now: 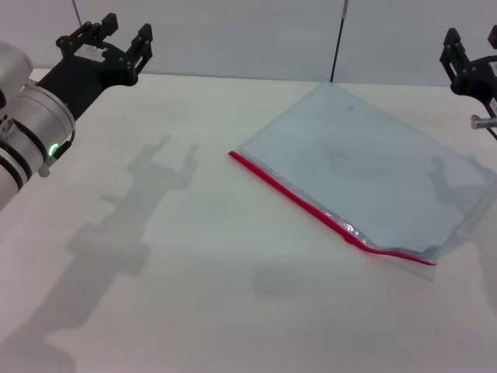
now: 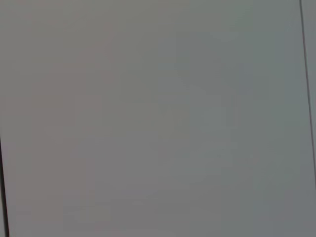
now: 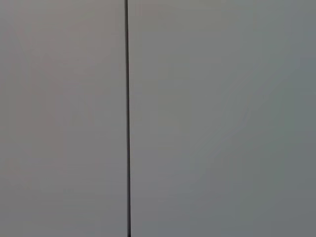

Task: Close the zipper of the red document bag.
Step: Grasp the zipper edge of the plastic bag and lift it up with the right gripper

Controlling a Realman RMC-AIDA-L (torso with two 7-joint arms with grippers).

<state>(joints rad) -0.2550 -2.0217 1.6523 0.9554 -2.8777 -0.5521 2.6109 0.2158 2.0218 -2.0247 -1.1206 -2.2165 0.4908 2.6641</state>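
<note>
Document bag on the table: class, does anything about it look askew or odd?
Yes. The red document bag lies diagonally on the table, and its zipper edge buckles and lifts near the right-hand corner. Both grippers are raised well clear.

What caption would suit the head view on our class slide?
Flat translucent blue-grey document bag with bright red zipper edge on white table; left claw and right claw raised apart.

Right gripper (image 1: 471, 58) cut by frame edge (fingers unclear); wrist views show only wall
</note>
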